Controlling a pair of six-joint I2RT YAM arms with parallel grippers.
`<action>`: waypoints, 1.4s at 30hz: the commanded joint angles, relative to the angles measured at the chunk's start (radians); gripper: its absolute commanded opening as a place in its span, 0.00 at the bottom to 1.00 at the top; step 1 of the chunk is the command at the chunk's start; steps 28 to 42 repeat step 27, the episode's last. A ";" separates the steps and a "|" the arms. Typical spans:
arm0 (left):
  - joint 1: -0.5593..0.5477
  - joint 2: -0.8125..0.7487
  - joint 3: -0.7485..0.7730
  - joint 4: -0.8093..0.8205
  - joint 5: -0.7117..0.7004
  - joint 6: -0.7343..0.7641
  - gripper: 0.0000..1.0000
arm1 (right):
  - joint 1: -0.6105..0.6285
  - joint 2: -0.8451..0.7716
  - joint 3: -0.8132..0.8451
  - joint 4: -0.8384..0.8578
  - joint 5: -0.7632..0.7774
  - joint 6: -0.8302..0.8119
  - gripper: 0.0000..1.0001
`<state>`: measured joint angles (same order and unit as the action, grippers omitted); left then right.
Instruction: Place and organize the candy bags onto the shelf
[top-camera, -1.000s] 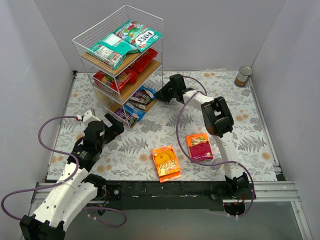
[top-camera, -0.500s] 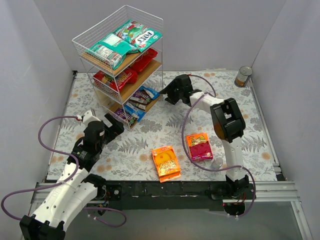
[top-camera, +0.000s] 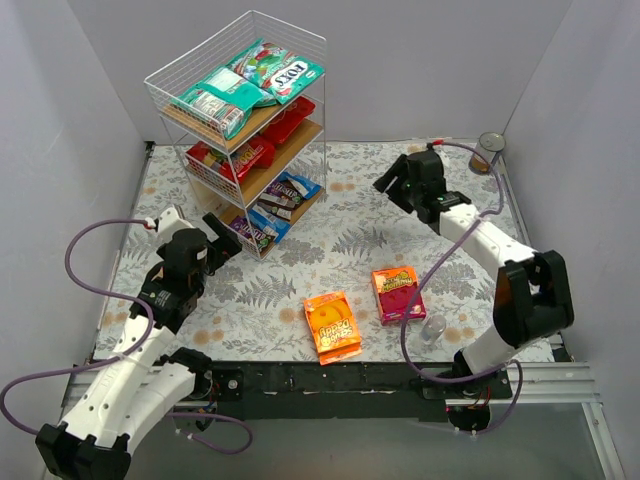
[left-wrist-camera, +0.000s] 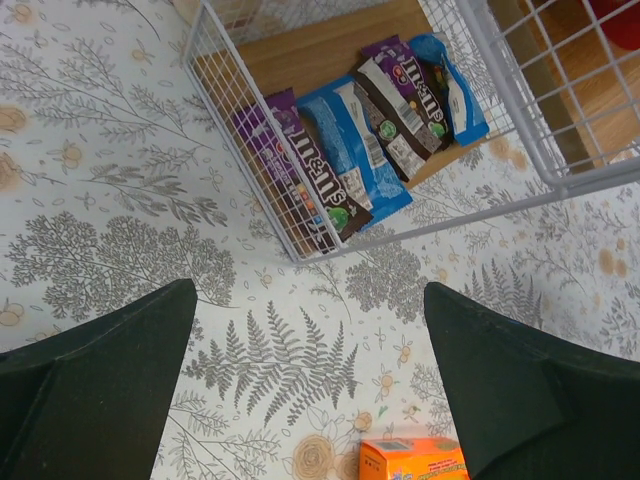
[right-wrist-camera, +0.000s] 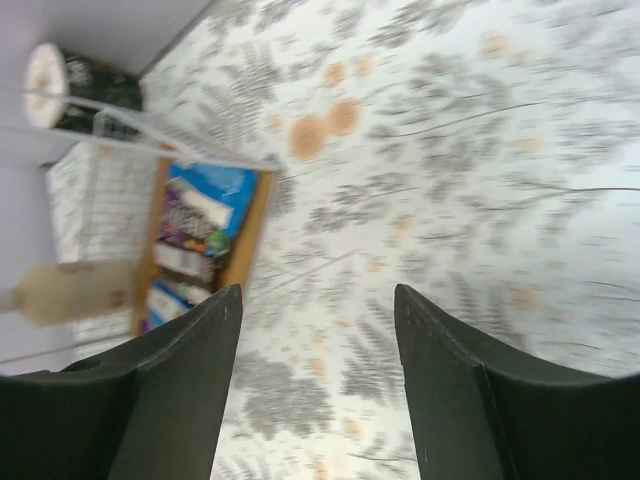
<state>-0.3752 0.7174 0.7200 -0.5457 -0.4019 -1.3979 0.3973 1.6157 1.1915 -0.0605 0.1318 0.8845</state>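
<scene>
Two-arm rig at a fern-printed counter (top-camera: 340, 240). The shelf (top-camera: 285, 155), a three-tier white wire rack with wooden boards, stands at the far-left corner.

Top tier: teal-green bags (top-camera: 215, 103), about four and overlapping. One bears large dark letters, too small to read with certainty.

Middle tier: red bags (top-camera: 285, 117), at least two; their print cannot be read.

Bottom tier: small packs (left-wrist-camera: 350, 150) in purple, blue and brown — roughly six, lapped over one another so the count is not exact. In the left wrist view "m&m" lettering can be read on several.

Two bags lie flat on the counter near the middle of its near edge, off the shelf. One is an orange bag (top-camera: 332, 325) with a yellow smiling face. The other is a pink-orange bag (top-camera: 398, 293), just to its right and slightly apart, whose yellow lettering is illegible.

One clear cup (top-camera: 433, 328) stands by the near edge, right of the pink-orange bag. One tin can (top-camera: 487, 152) stands at the far-right corner.

The left pincer (left-wrist-camera: 310, 400) is spread wide and empty, near the left edge just before the bottom tier. The right pincer (right-wrist-camera: 315, 390) — jaws parted, nothing between them — hangs over the far half of the counter, between the shelf and the tin can.
</scene>
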 joint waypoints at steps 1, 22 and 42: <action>-0.002 0.022 0.061 -0.019 -0.103 0.048 0.98 | -0.047 -0.150 -0.114 -0.120 0.174 -0.125 0.70; -0.002 0.031 0.035 -0.005 -0.025 0.051 0.98 | -0.163 -0.617 -0.406 -0.211 0.433 -0.266 0.75; -0.002 0.010 0.030 -0.011 -0.041 0.045 0.98 | -0.183 -0.636 -0.418 -0.210 0.414 -0.262 0.75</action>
